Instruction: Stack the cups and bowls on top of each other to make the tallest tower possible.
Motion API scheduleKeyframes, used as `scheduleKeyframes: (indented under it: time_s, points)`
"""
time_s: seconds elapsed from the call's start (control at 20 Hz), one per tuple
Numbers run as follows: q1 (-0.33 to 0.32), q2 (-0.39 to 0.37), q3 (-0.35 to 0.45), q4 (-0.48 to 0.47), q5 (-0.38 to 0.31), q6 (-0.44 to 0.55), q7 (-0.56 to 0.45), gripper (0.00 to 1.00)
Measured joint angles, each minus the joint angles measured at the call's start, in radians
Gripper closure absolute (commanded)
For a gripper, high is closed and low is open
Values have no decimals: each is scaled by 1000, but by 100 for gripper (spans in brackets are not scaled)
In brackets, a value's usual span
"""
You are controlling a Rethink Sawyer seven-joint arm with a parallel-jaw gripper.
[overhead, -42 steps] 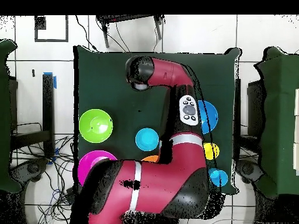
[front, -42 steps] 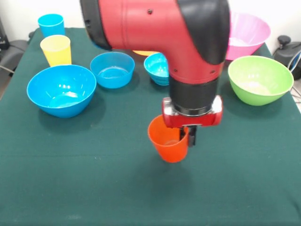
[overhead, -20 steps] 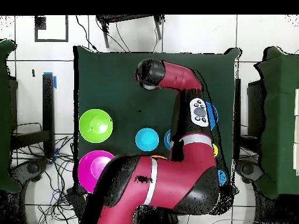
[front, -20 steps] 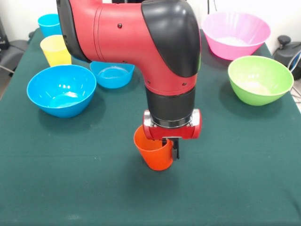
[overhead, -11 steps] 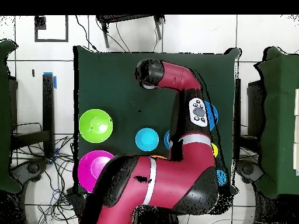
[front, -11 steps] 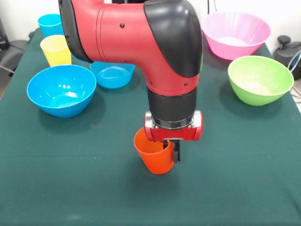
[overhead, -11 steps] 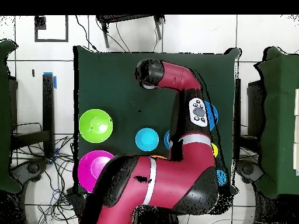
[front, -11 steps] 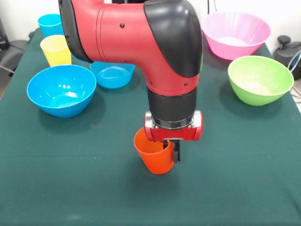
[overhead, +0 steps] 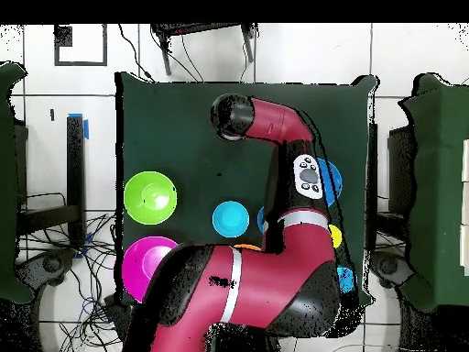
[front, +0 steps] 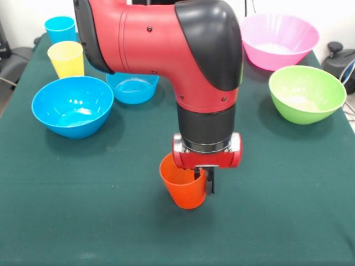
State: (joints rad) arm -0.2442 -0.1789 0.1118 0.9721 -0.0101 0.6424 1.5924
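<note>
My gripper [front: 203, 183] is shut on the rim of the orange-red cup [front: 182, 188], one finger [front: 209, 181] outside its right wall. The cup hangs tilted, low over the green cloth at the table's middle front. In the overhead view the arm's wrist [overhead: 231, 117] hides both. The yellow cup [front: 66, 58] and the sky blue cup [front: 60, 27] stand upright at the far left. A large blue bowl [front: 72, 105] and a smaller blue bowl [front: 131, 87] sit on the left, the pink bowl [front: 277, 40] and the green bowl [front: 306, 92] on the right. No tower is in view; each stands alone.
The arm's red and black body [front: 166, 50] covers the table's far middle. In the overhead view another small blue bowl [overhead: 230, 218] lies beside the arm, with the green bowl [overhead: 150, 197] and the pink bowl [overhead: 145, 261] to its left. Cables lie on the floor around the table.
In the front view the gripper carried the orange-red cup left and lower toward the table's front. Over the last half second it only drifted slightly right and down.
</note>
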Motion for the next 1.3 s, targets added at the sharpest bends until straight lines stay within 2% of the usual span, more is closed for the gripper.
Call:
scheduleKeyframes:
  time_s: [0.5,0.55,1.3]
  points:
    - [35,-3,-27,12,-34,-48,0,100]
    - [38,-3,-30,14,-38,-52,0,0]
    - [61,10,-30,32,-43,-91,0,0]
